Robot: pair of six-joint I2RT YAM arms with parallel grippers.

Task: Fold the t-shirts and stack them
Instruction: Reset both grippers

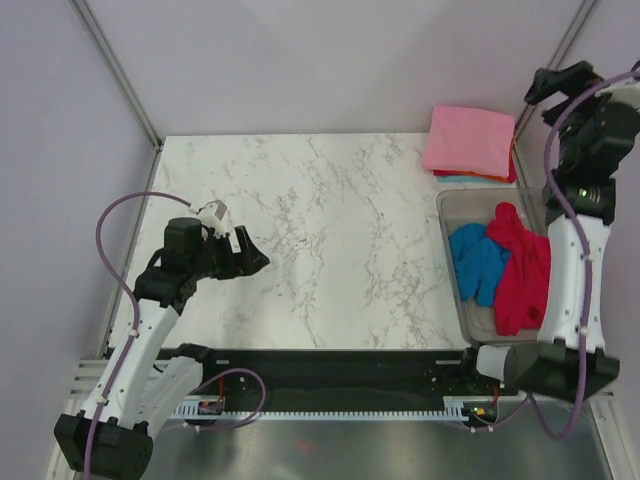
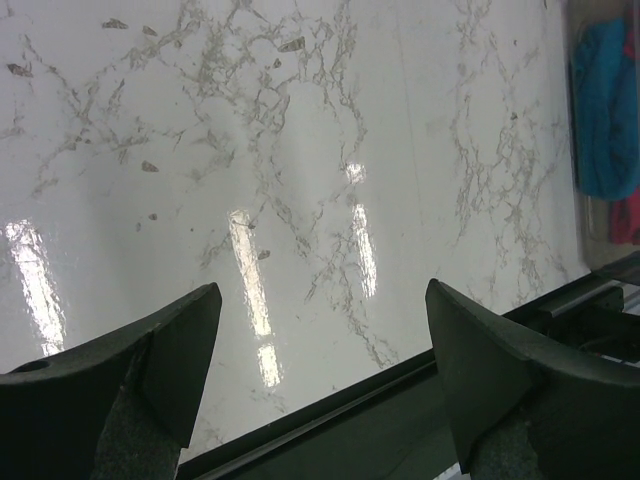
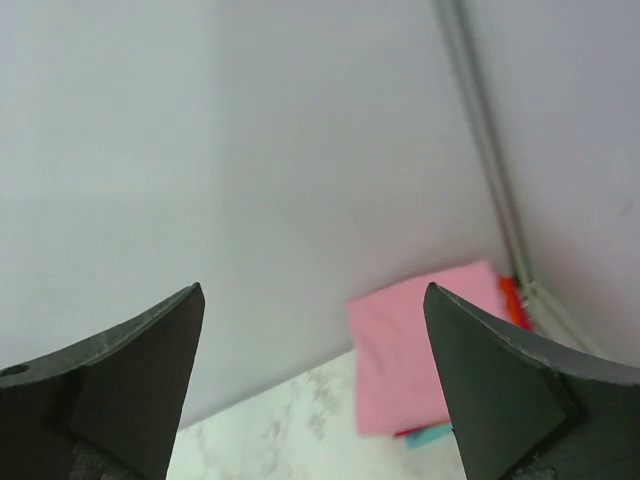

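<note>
A folded light pink t-shirt (image 1: pixel 468 140) tops a stack at the table's back right, with an orange edge (image 1: pixel 511 160) and a pale blue edge (image 1: pixel 455 178) showing beneath. The right wrist view shows the pink shirt (image 3: pixel 425 350), the orange edge (image 3: pixel 512 300) and the pale blue edge (image 3: pixel 435 435). A bright blue shirt (image 1: pixel 477 262) and a crimson-pink shirt (image 1: pixel 524 270) lie crumpled in a clear bin (image 1: pixel 450 215). My left gripper (image 1: pixel 250 262) is open and empty over the table's left side (image 2: pixel 320 380). My right gripper (image 1: pixel 560 82) is raised high at the right, open and empty (image 3: pixel 312 380).
The marble tabletop (image 1: pixel 330 230) is walled by pale panels at the back and sides. A black rail (image 1: pixel 330 365) runs along the near edge. The left wrist view shows the bin's blue shirt (image 2: pixel 605 110) and crimson shirt (image 2: pixel 625 215) at its right edge.
</note>
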